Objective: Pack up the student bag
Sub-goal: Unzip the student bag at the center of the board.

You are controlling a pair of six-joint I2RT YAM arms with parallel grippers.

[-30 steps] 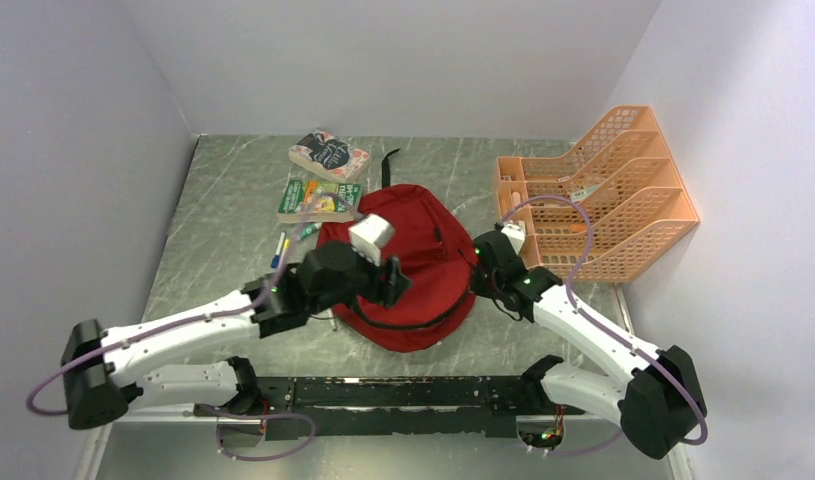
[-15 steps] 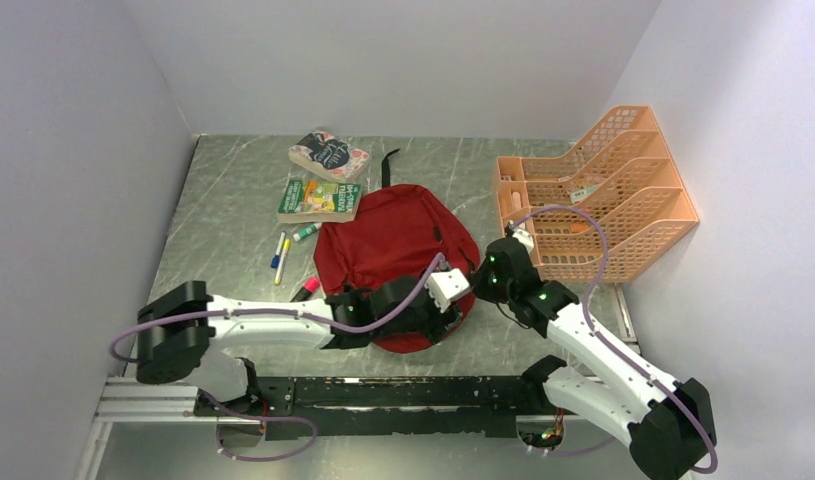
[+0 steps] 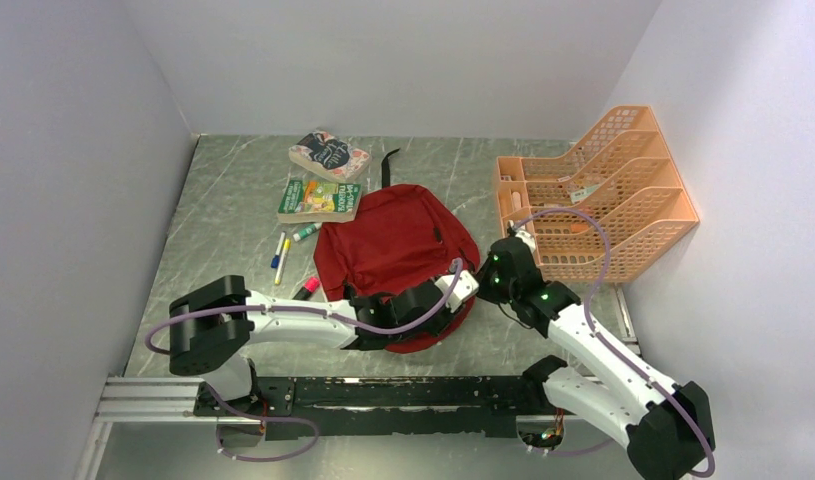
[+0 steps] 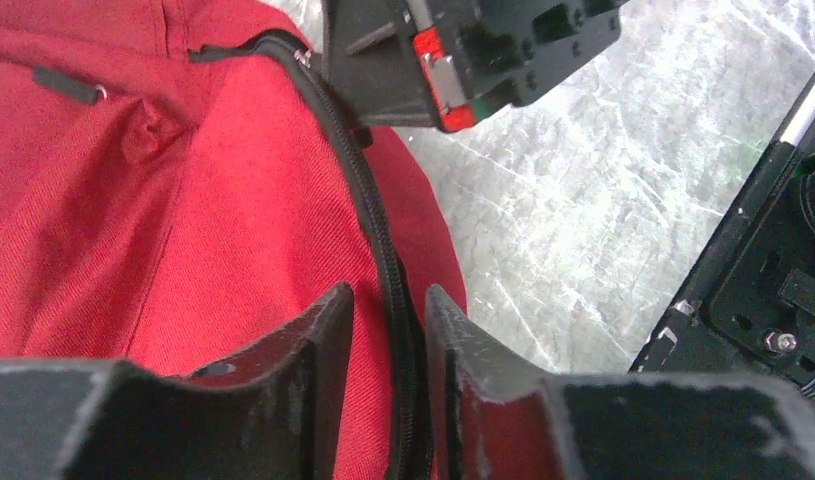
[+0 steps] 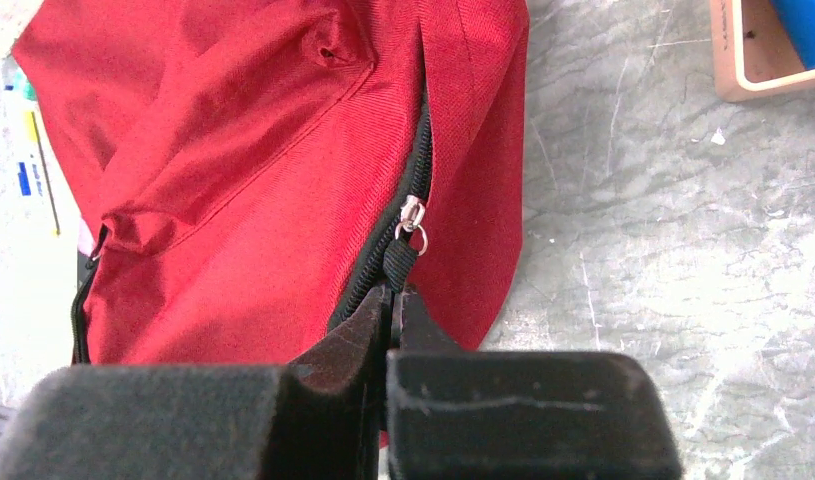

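Student bag: at its 4 o'clock edge your right claw pinches the black zipper pull; your left claw, half-open, straddles the zipper.

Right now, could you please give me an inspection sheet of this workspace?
Surface: grey marbled table, scratched.
Job's things: student bag lies flat mid-table; black zipper pull at its right edge.
Clutter: two books and loose pens on the bag's far left; orange file organizer at right.
Grippers: right gripper shut on the zipper pull; left gripper astride the zipper seam, grip unclear.
Cables: purple cables loop along both arms.
Surroundings: plain white walls on three sides.
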